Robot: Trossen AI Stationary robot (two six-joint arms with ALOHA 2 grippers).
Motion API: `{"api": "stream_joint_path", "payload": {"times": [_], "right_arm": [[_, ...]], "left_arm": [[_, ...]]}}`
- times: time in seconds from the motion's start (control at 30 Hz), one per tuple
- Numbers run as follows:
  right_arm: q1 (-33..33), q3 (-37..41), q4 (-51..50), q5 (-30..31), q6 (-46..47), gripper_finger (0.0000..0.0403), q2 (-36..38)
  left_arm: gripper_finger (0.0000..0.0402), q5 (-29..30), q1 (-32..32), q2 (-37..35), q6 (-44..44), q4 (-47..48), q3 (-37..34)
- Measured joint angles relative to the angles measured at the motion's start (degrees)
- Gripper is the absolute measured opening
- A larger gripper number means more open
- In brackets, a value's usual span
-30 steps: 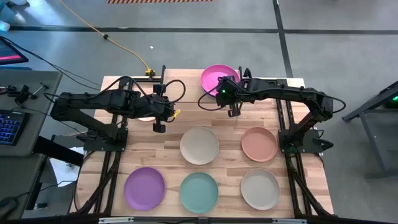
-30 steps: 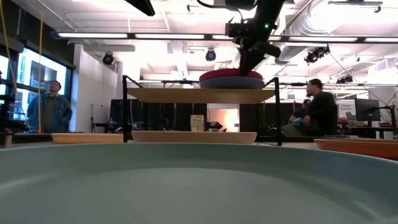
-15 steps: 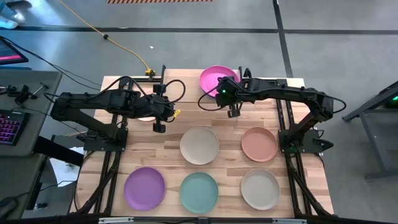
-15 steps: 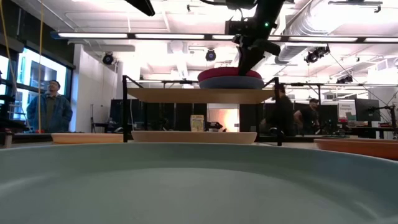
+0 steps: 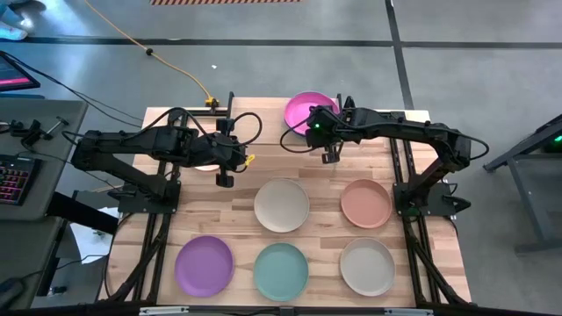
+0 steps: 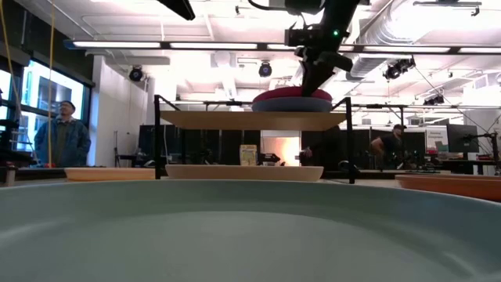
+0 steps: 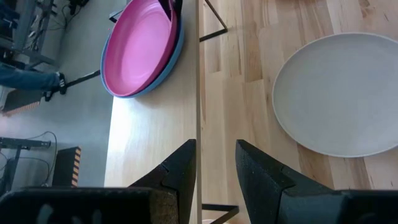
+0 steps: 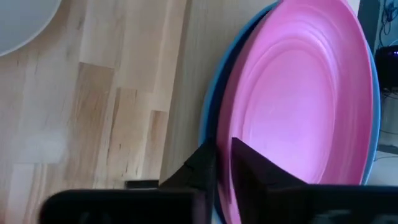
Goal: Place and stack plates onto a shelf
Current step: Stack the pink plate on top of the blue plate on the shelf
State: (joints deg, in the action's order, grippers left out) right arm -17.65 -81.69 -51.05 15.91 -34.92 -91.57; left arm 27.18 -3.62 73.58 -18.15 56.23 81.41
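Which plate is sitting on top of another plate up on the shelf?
The magenta plate. It lies nested on the blue plate on the shelf, at the right gripper; the cream, salmon, purple, teal and beige plates each lie singly on the table.

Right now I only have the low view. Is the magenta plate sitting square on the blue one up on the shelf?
Observer: Not quite. The magenta plate is nested in the blue plate but offset, so the blue rim shows mostly along one side.
Operator: Where is the right pincer on it?
Observer: The right pincer is at the magenta rim, on the side facing the table's middle.
Operator: And the left arm?
Observer: The left pincer is open and empty, above the bare half of the shelf. Six plates lie on the tabletop: cream, salmon, purple, teal, beige and a pale one partly hidden under the left arm.
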Motion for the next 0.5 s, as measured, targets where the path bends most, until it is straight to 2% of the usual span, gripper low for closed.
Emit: {"api": "stream_joint_path", "payload": {"times": [0.2, 0.5], "right_arm": [[0.02, -0.02, 0.37, 1.50, -1.01, 0.0100, 0.00], [0.04, -0.02, 0.49, 2.08, 1.11, 0.0125, 2.07]], "left_arm": [[0.0104, 0.00, 0.00, 0.00, 0.00, 0.00, 0.00], [0.0104, 0.00, 0.00, 0.00, 0.02, 0.00, 0.00]]}}
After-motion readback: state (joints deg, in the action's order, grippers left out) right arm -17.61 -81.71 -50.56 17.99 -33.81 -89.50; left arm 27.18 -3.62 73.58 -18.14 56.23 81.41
